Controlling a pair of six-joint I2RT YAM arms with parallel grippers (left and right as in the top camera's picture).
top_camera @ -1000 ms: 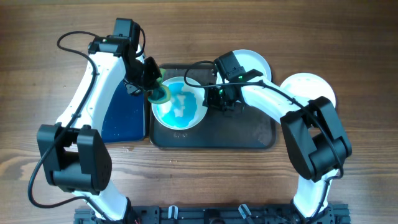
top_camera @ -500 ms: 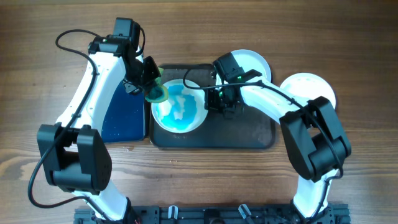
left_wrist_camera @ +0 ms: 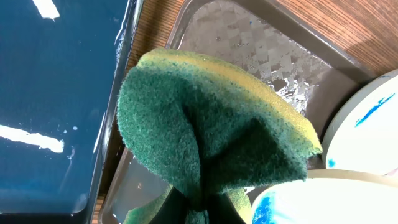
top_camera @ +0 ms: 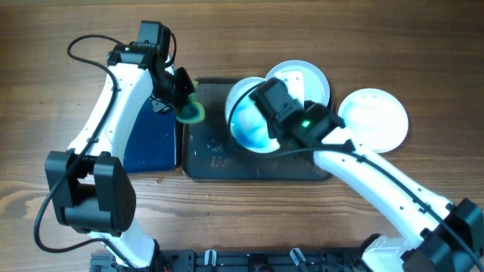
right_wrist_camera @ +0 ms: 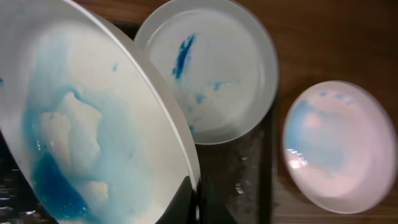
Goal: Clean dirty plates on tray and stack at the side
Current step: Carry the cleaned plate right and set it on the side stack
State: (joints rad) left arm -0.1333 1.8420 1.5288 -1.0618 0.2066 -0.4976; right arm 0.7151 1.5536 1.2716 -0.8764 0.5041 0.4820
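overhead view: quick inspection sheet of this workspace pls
surface: wooden table; wet droplets on the tray
job's things: blue-filmed plate held tilted above the tray; blue-smeared plate at its far right corner; third plate on the table, right of it
clutter: blue tray left of the tray
grippers: left gripper shut on green sponge; right gripper shut on the blue-filmed plate's rim
cables: black cable looping off the left arm
surroundings: nothing seen

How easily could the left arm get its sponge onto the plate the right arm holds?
Probably yes. The left arm's sponge sits just left of the tilted plate, with only bare tray between them. The right arm covers the plate's right side; its blue face is exposed.
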